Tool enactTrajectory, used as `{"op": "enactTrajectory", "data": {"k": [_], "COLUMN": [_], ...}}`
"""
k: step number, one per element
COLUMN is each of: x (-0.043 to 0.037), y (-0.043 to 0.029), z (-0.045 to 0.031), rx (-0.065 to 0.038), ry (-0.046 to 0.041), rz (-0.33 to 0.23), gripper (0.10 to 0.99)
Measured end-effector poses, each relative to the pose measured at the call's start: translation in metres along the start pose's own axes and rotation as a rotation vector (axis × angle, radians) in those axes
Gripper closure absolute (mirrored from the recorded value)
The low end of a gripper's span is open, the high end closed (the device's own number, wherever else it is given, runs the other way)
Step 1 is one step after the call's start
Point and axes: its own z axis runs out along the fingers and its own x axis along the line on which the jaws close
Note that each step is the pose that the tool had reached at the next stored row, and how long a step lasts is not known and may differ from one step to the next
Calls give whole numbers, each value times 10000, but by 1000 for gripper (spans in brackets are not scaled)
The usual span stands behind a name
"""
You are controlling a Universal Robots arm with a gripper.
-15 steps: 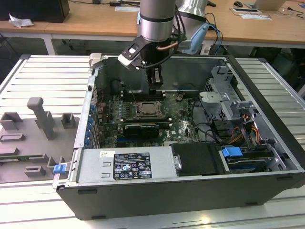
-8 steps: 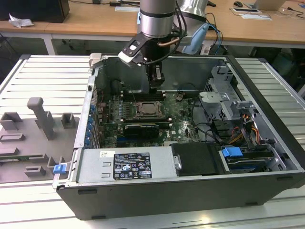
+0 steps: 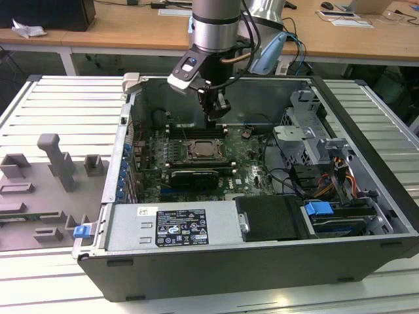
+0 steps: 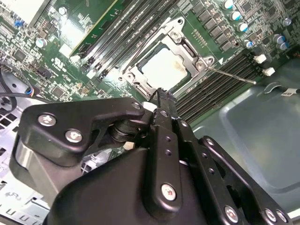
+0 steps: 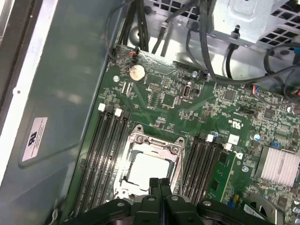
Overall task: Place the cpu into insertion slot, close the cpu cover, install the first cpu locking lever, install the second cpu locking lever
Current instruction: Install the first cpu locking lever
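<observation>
The cpu lies with its pale metal face up in the insertion slot on the green board. The silver cpu cover lies flat as a frame around it. From one corner of the socket a thin metal locking lever sticks out over the memory slots. My gripper hangs just above the socket's edge. Its black fingertips are pressed together, shut with nothing between them.
Long black memory slots flank the socket on both sides. Black cables and a grey drive cage stand at the exterior view's right. A power supply sits at the front, with the case wall close by.
</observation>
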Motion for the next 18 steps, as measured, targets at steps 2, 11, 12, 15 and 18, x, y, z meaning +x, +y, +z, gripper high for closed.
{"op": "enactTrajectory", "data": {"k": [2,11,12,15,18], "x": [0,0,0,0,0], "y": [0,0,0,0,0], "z": [0,0,0,0,0], "rx": [-7,-27,-29,-36,-50], "ry": [-1,13,14,18,27], "rz": [-274,-1009,-1077,-1295,-1785], "gripper": [980,980,980,980,980]}}
